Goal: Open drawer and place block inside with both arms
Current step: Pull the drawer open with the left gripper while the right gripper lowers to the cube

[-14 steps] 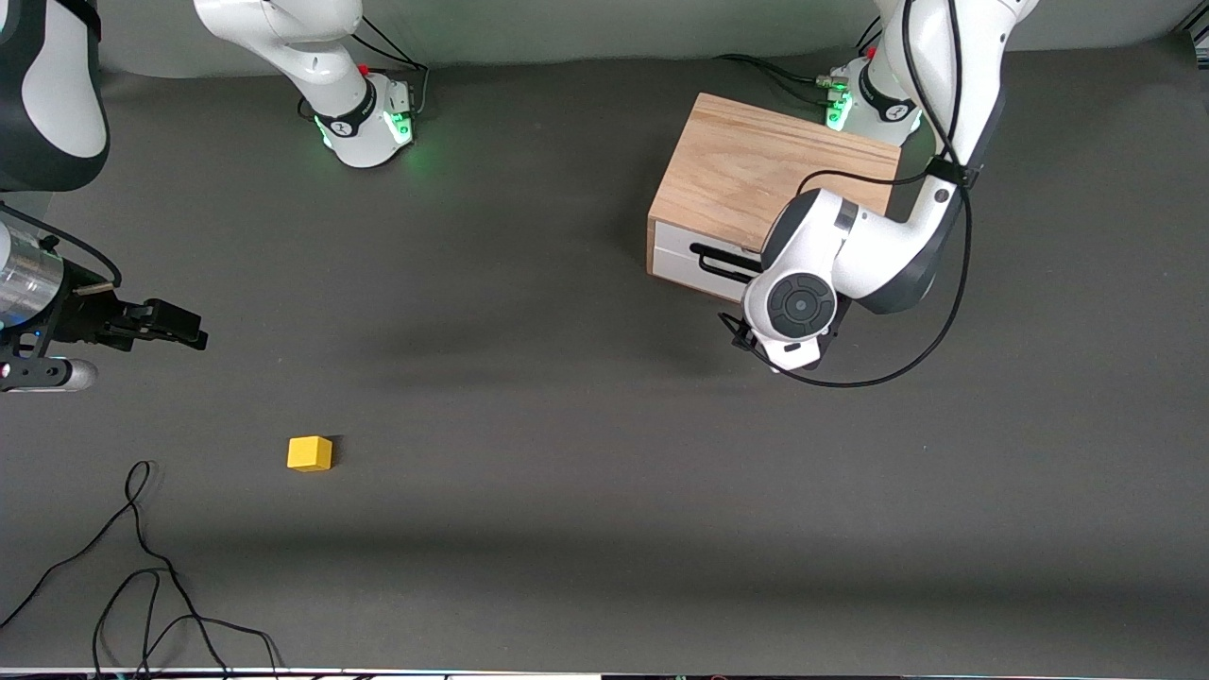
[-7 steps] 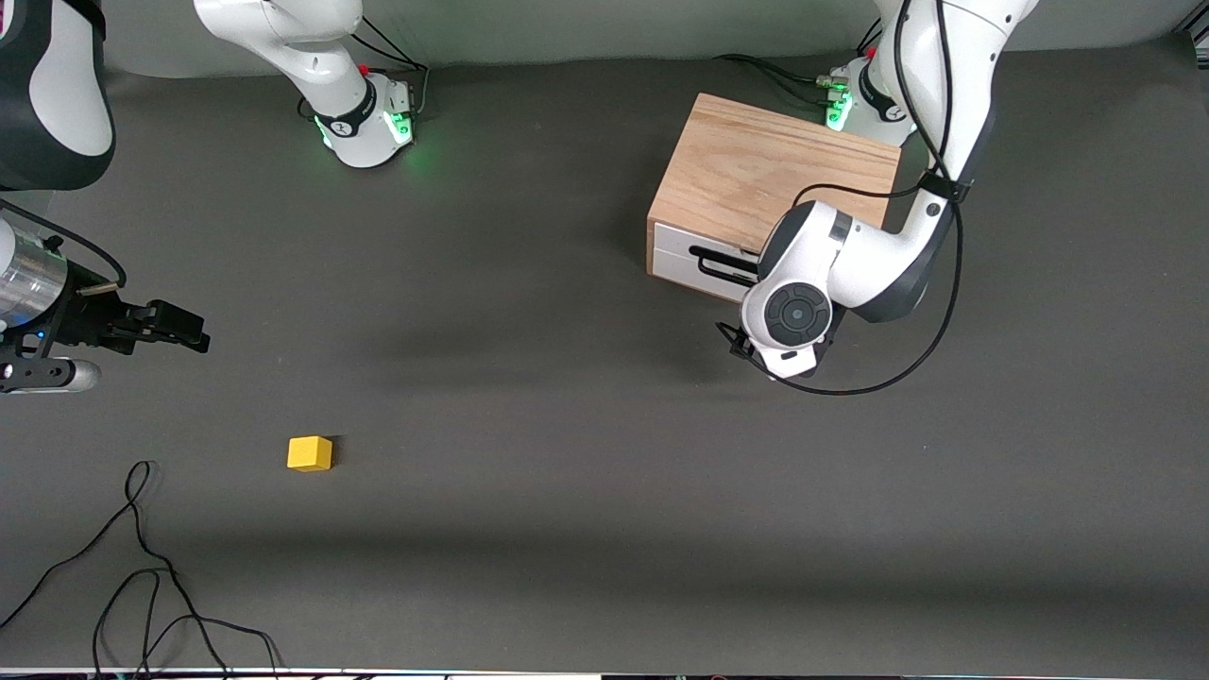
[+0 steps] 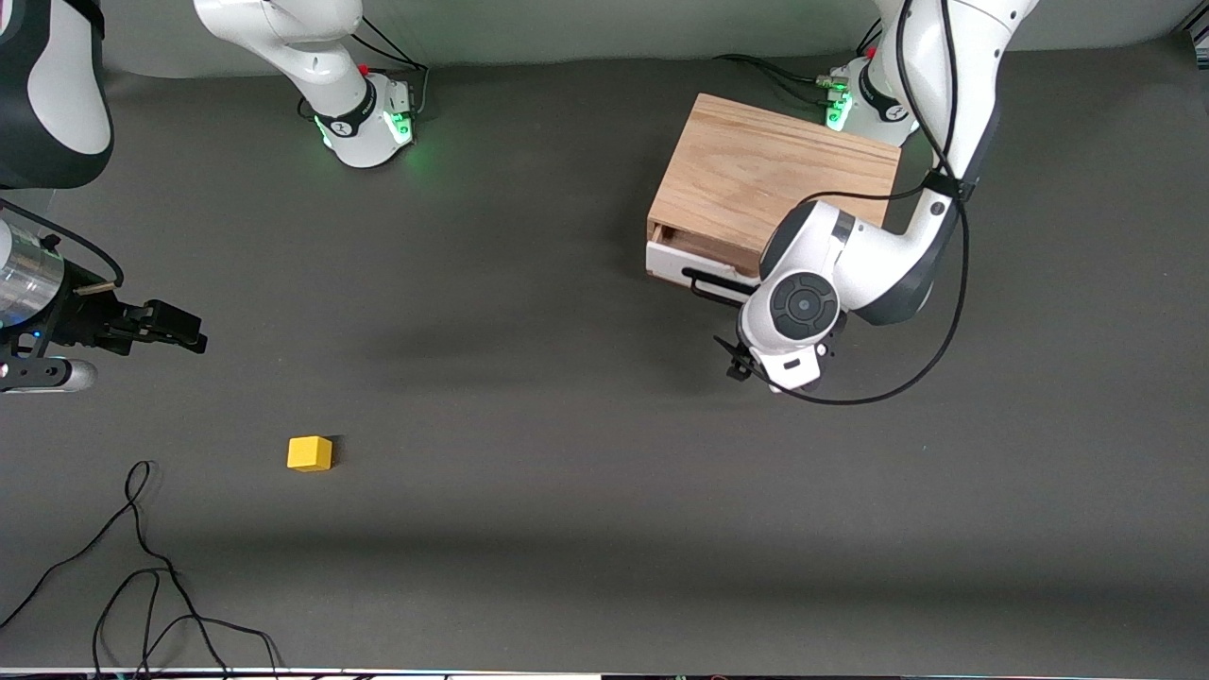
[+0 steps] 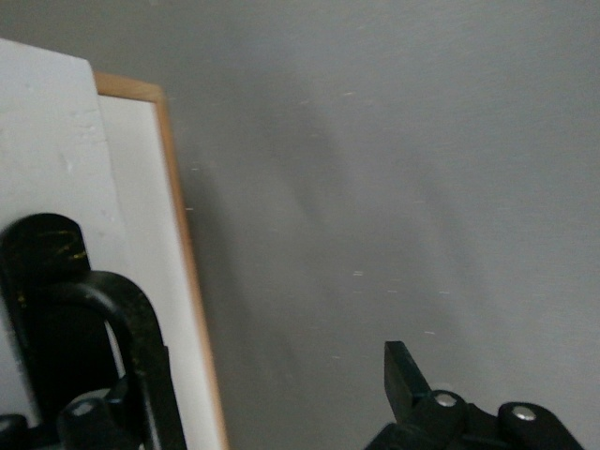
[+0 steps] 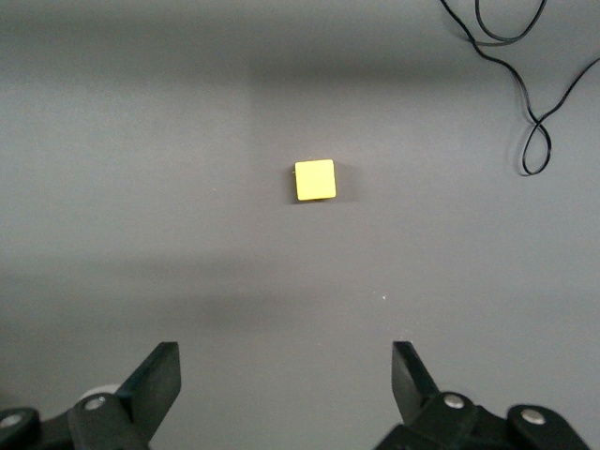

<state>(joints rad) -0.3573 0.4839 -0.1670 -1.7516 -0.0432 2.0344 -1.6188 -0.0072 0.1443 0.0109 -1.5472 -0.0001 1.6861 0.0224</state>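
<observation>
While drawer (image 3: 694,263) sits barely open in box (image 3: 770,175) | left hand (image 4: 253,394) hooks the handle (image 3: 718,286), fingers apart | right hand (image 5: 281,380) open, waiting above block (image 3: 310,453) on table (image 3: 567,529) | risk: handle slips off finger, drawer stalls
</observation>
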